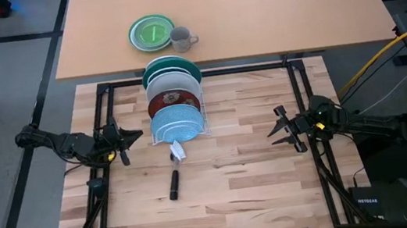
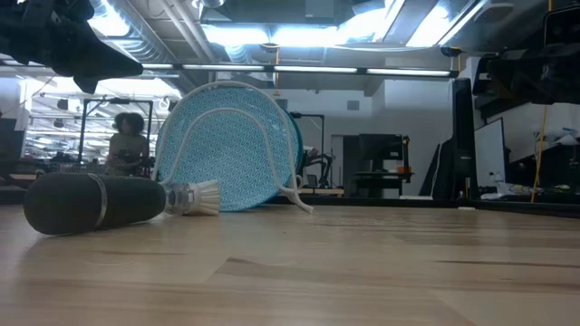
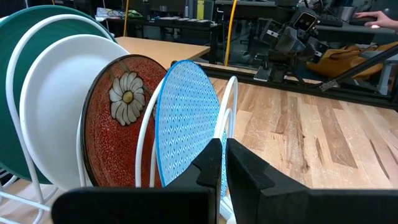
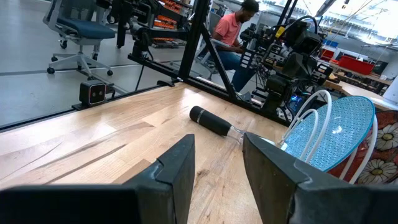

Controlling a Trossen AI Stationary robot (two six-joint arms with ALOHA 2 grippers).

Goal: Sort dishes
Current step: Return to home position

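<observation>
All four plates stand upright in the dish rack (image 3: 231,102): teal plate (image 3: 37,17), white plate (image 3: 56,93), red plate (image 3: 118,137), blue plate (image 3: 186,112). I judge sorting done, only homing left. Left gripper (image 3: 219,146) pressed together, empty, beside rack; right gripper (image 4: 217,146) spread, empty, well apart

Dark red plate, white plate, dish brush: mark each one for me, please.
dark red plate (image 3: 118,140): left wrist view, on its patterned face below the flower.
white plate (image 3: 56,112): left wrist view, middle of its face.
dish brush (image 1: 173,186): high view, on its dark handle.
</observation>
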